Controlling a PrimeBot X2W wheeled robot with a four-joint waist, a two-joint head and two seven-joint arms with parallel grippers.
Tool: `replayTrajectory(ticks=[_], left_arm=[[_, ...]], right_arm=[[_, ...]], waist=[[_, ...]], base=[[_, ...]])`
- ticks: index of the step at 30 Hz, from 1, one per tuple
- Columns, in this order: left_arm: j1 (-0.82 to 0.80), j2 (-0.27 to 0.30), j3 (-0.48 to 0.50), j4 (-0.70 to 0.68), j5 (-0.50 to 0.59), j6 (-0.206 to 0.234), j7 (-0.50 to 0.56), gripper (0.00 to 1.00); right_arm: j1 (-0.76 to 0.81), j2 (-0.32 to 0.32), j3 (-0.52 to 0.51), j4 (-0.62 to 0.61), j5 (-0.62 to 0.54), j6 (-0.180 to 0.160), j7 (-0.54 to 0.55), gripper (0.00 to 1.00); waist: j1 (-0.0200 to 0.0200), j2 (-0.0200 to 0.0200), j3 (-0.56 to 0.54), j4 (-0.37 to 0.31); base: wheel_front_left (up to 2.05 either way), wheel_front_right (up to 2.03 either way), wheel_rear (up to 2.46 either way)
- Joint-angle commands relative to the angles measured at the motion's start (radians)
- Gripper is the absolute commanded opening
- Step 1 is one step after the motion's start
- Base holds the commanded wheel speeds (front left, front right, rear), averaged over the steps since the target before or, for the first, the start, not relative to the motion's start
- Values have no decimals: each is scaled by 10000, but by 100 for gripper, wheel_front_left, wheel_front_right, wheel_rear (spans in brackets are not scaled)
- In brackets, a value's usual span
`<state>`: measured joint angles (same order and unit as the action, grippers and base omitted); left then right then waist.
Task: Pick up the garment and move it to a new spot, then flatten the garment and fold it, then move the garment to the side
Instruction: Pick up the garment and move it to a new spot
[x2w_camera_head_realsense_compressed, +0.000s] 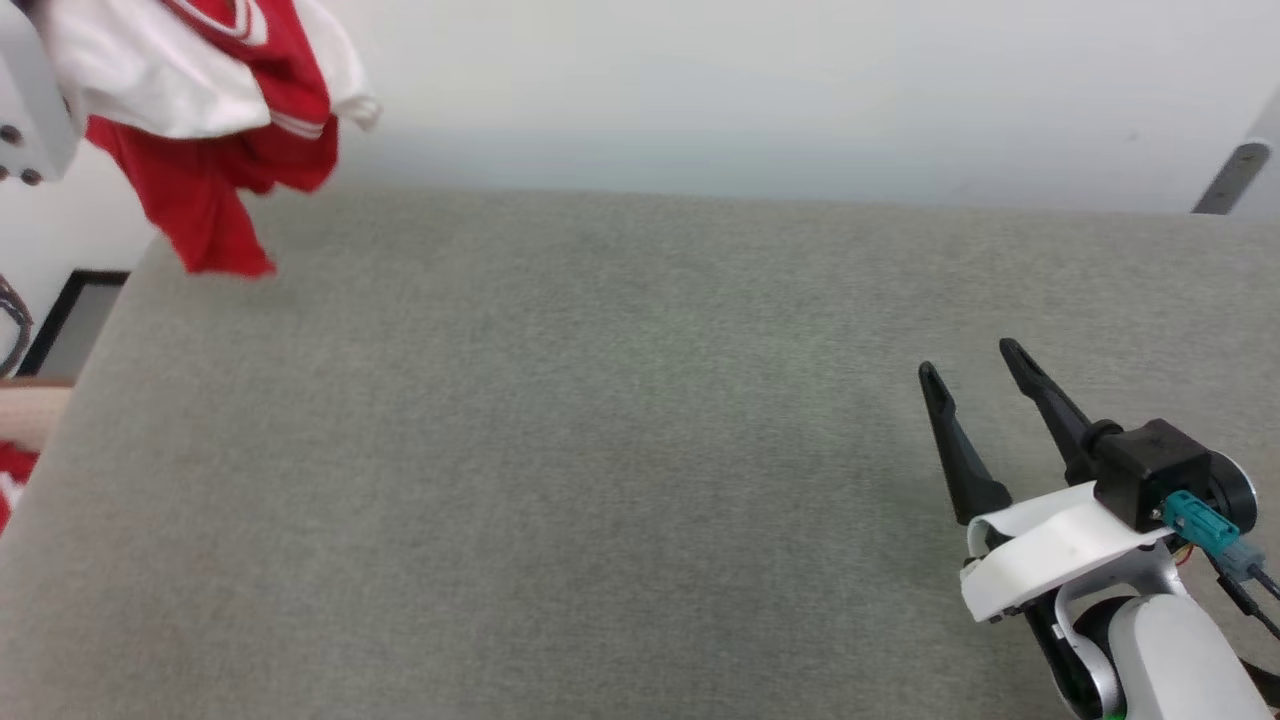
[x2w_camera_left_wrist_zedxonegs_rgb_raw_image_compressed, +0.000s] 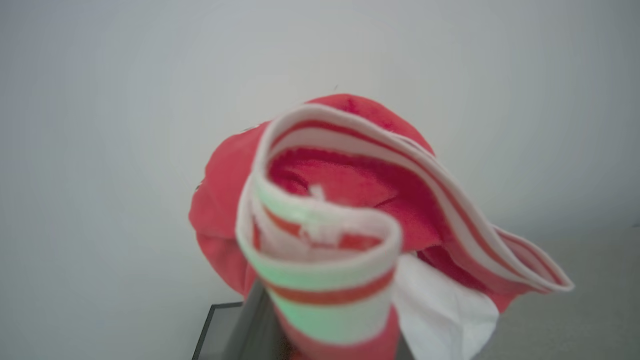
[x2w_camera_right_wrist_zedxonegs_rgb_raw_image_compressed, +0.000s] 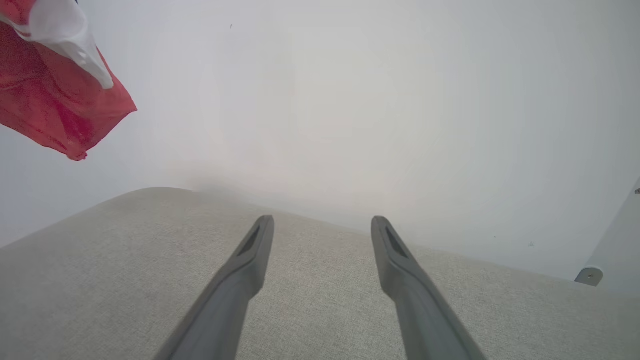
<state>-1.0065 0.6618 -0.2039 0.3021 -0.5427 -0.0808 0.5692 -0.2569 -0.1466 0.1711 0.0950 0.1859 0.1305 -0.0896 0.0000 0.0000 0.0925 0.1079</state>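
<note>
Clearly early going: pick-up done, by the look of it, and nothing past it. Holds the garment (x2w_camera_head_realsense_compressed: 215, 170) aloft at the upper left of the head view, over the far left corner of the grey worktop (x2w_camera_head_realsense_compressed: 640, 450), red tail dangling near that corner with no sign of touching. Grips it with the left end effector, judging by how the cloth hangs off the pale left arm casing (x2w_camera_head_realsense_compressed: 30, 100); cannot see the fingers themselves, buried under bunched fabric. Leaves the right end effector (x2w_camera_head_realsense_compressed: 965, 358) spread wide and empty, low over the near right of the worktop, well apart from the garment. Left to do, as a judgement: set the shirt down at a new spot, flatten, fold, shift aside; none of that begun, with the cloth crumpled and no lettering readable. From the left wrist, gets a close, blurred look at the striped white-and-red trim curled into a loop, with a white fold below it to the right, detail the head view gives small and from the side. From the right wrist, confirms two dark fingers parted with bare grey fabric between them, plus a red corner of the garment up at the left against the pale wall. From the head, takes in the spacing of both arms, a dark frame (x2w_camera_head_realsense_compressed: 75, 320) off the worktop's left edge, and a scrap of red and white (x2w_camera_head_realsense_compressed: 8, 480) low at that side
</note>
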Motion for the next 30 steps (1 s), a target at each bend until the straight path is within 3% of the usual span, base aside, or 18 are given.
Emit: replayTrajectory(ticks=[1, 8, 12, 22, 30], left_arm=[[243, -50, 19, -530, -144, 136, 246, 0], [961, -69, -37, -2955, -445, 762, 1383, 0], [1359, -375, -311, -4319, -676, 1116, 2014, 0], [1934, -1074, -1381, -5460, -531, 1364, 2457, 0], [2918, -1650, -2392, -4938, -422, 1374, 2344, 0]], right_arm=[[38, -15, -98, 48, 10, 4, -75, 100], [-107, -195, -708, 160, -108, 4, -196, 100], [-99, -293, -1403, 288, -227, 4, -338, 100], [94, -177, -2520, 752, -505, 4, -635, 100], [-20, 285, -2704, 1335, -590, 4, -1045, 100]], waist=[[0, 0, -198, -419], [0, 0, -113, -1193], [0, 0, 152, -1847], [0, 0, 771, -2898], [0, 0, 1362, -3529]], base=[[0, 0, 0], [0, 0, 0], [0, 0, 0], [0, 0, 0], [0, 0, 0]])
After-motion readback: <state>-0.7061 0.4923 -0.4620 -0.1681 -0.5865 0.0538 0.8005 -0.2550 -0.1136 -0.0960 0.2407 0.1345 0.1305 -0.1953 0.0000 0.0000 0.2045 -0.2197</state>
